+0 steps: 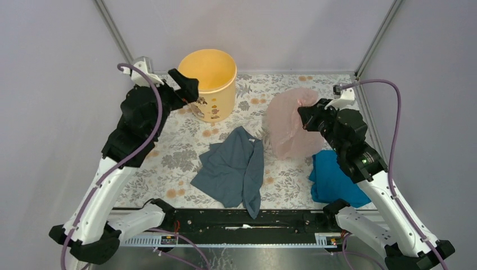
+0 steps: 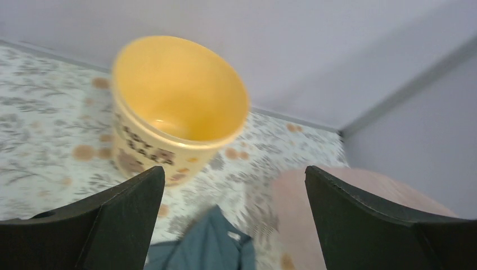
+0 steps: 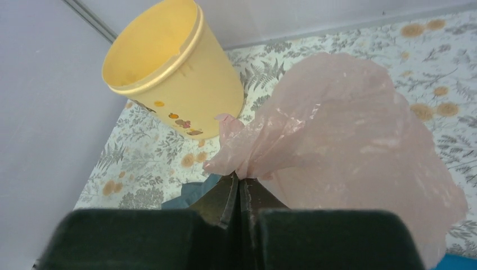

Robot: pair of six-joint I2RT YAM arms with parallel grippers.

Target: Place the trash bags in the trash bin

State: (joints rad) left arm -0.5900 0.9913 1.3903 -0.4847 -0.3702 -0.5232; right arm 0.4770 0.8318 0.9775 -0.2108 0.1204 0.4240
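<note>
A gathered edge of the pink trash bag (image 3: pixel 349 129) is pinched by the closed right gripper (image 3: pixel 239 183) at lower centre; the left gripper (image 2: pixel 233 171) is held wide, empty.

Your left gripper (image 2: pixel 233 171) hangs above the table on an outstretched arm, jaws spread wide. Your right gripper (image 3: pixel 239 181) is lifted too, jaws pinched tight on the trash bag (image 3: pixel 337 129).

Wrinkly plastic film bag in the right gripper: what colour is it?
The film bag is translucent pale pink-peach, clearest in right wrist view.
</note>
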